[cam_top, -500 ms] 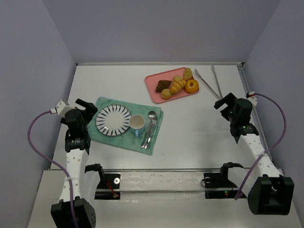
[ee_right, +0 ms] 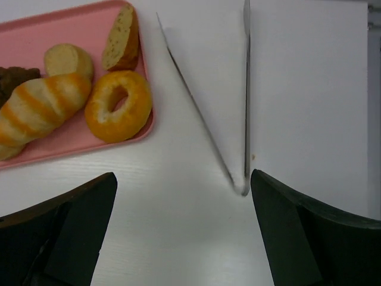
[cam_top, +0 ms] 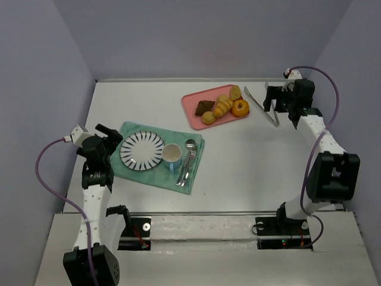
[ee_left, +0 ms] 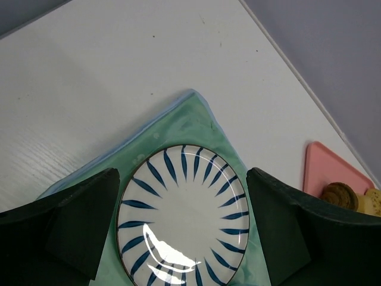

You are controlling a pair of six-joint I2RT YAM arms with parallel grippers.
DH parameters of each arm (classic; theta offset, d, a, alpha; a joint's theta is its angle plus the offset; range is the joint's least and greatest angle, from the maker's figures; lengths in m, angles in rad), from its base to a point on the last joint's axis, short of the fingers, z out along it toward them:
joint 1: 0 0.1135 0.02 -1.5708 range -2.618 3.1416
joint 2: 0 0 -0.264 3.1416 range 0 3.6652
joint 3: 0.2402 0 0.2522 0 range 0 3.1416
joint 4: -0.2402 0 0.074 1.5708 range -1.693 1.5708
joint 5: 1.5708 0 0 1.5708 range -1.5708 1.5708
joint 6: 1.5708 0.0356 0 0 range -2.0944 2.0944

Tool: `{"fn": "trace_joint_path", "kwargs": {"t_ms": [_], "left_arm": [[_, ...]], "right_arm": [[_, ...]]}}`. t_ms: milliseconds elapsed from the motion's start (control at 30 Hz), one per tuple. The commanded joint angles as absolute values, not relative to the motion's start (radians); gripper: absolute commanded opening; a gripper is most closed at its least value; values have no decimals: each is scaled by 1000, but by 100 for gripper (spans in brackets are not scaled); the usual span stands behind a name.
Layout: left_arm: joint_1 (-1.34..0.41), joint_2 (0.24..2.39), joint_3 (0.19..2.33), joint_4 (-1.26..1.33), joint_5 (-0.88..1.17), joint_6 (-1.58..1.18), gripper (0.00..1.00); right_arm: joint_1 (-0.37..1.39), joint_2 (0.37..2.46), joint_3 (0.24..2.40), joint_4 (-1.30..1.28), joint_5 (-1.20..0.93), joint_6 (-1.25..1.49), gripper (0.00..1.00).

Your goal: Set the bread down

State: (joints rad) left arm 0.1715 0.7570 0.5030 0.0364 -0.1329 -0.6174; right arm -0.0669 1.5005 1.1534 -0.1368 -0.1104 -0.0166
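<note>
Hovering wide-jawed over the splayed, empty tongs (ee_right: 246, 95), the right gripper (ee_right: 181, 190) risked catching one arm only and skidding them; the bread (ee_right: 41, 107) lay on the pink tray (ee_right: 30, 39), upper left.

The bread (ee_right: 41, 110) is golden-yellow, the tray (ee_right: 24, 36) pink, the plate (ee_left: 181, 220) white with blue stripes.

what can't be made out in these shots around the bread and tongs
Right wrist view: the bread runs off the left edge, one end unseen.
Right wrist view: one arm of the tongs runs off the top edge.
Top view: the right gripper covers part of the tongs.
Left wrist view: the pink tray is mostly beyond the right edge; only some bread shows.
</note>
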Motion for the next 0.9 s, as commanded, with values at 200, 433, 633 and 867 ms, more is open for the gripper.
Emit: {"fn": "trace_joint_path", "kwargs": {"t_ms": [200, 433, 633, 867], "left_arm": [[169, 770, 512, 72, -196, -607, 99], [170, 845, 538, 72, -206, -609, 99], [170, 865, 554, 61, -216, -607, 99], [170, 833, 548, 60, -235, -612, 99]], "right_arm": [[-127, 2122, 1874, -740, -314, -534, 98], [-127, 2322, 2131, -880, -325, -560, 100], [-127, 2402, 2184, -882, -210, -477, 100], [-127, 2523, 2258, -914, -166, -414, 100]]}}
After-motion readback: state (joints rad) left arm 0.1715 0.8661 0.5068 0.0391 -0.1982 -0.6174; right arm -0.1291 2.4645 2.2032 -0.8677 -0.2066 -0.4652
